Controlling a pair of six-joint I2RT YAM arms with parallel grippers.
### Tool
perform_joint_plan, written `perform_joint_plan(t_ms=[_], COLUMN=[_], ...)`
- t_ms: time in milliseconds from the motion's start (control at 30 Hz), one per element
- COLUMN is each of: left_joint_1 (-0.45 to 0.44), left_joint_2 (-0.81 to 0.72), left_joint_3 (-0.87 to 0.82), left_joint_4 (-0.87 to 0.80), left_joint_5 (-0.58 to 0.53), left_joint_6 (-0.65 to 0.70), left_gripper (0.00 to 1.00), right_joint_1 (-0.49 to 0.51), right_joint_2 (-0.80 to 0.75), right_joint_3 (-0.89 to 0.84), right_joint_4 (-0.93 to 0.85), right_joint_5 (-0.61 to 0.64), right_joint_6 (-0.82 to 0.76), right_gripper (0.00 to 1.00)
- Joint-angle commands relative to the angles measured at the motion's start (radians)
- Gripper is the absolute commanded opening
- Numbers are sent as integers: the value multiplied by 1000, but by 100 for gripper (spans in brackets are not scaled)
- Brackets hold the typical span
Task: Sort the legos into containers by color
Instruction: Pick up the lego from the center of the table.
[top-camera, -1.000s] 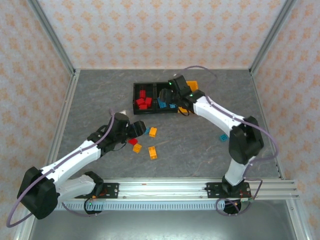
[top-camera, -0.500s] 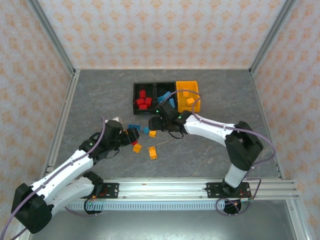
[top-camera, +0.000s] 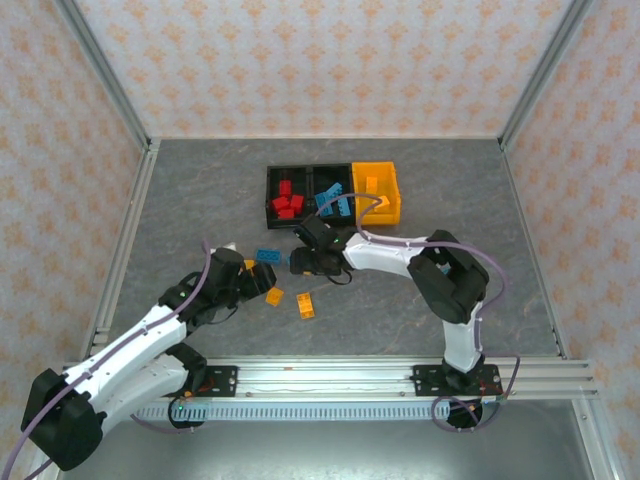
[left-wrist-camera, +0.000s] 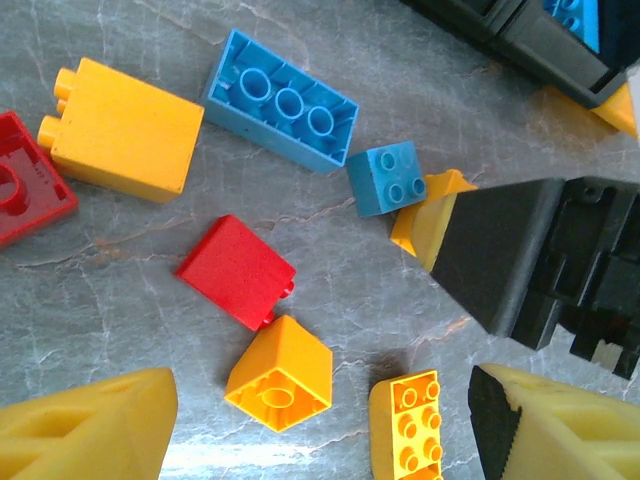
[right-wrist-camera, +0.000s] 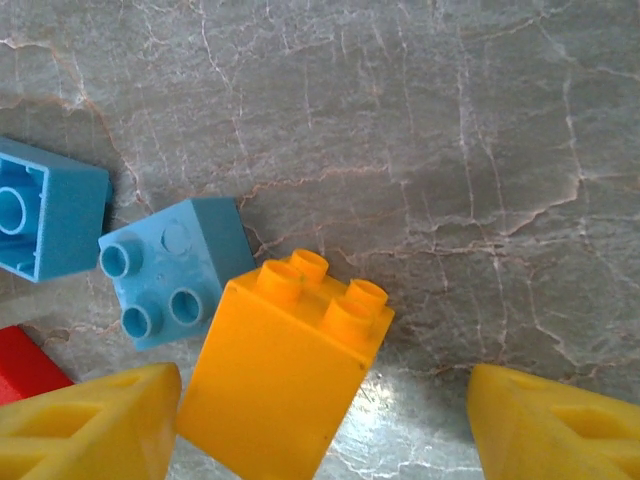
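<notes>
**Step in hand:** loose legos are being picked from the table (top-camera: 190, 200). Several bricks are not yet sorted.

**1. Left end effector** (left-wrist-camera: 322, 400)
- The fingers are spread and nothing is pinched.
- An overturned orange brick (left-wrist-camera: 280, 373) lies between the fingers, nearer the finger at the left of the wrist view.
- A studded orange brick (left-wrist-camera: 405, 425) lies just beside it, toward the other finger.
- A red brick (left-wrist-camera: 237, 270) lies just ahead of the overturned one.
- One brick is to be singled out. The fingers must then be lowered astride it without a neighbour being caught.

**2. Right end effector** (right-wrist-camera: 325, 390)
- The fingers are spread and nothing is pinched.
- A tall orange brick (right-wrist-camera: 285, 385) stands between them. It is close against the finger at the left of the wrist view, with a gap to the other finger.
- A small blue brick (right-wrist-camera: 175, 270) lies just ahead of it and to the left, touching or nearly so.
- The next move is judged to be closure on the tall orange brick. It would then be carried to the orange-yellow container (top-camera: 394, 198), which lies beyond and to the right of this end effector.

**3. Room for moving**
- In the top view both end effectors are near each other over one crowded cluster, so contact between them is a risk.
- Bare table lies open to the right of the right end effector.
- The container walls are to be cleared from above.
</notes>
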Motion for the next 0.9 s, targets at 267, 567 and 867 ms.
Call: perform_joint_plan(t_ms=[267, 567, 867], left_joint_1=[2, 1, -14], left_joint_2=[-4, 32, 66], left_joint_3=[-20, -26, -11], left_joint_4=[38, 85, 119], left_joint_5=[2, 21, 29], left_joint_6=[-31, -36, -36], left_gripper=[78, 78, 78], right_joint_1=[2, -5, -23], right_joint_2=[38, -11, -107], right_joint_3=[42, -4, -23], right_joint_4=[-44, -76, -104], right_joint_5=[134, 226, 284], right_joint_6=[12, -13, -43], right_gripper=[64, 37, 26])
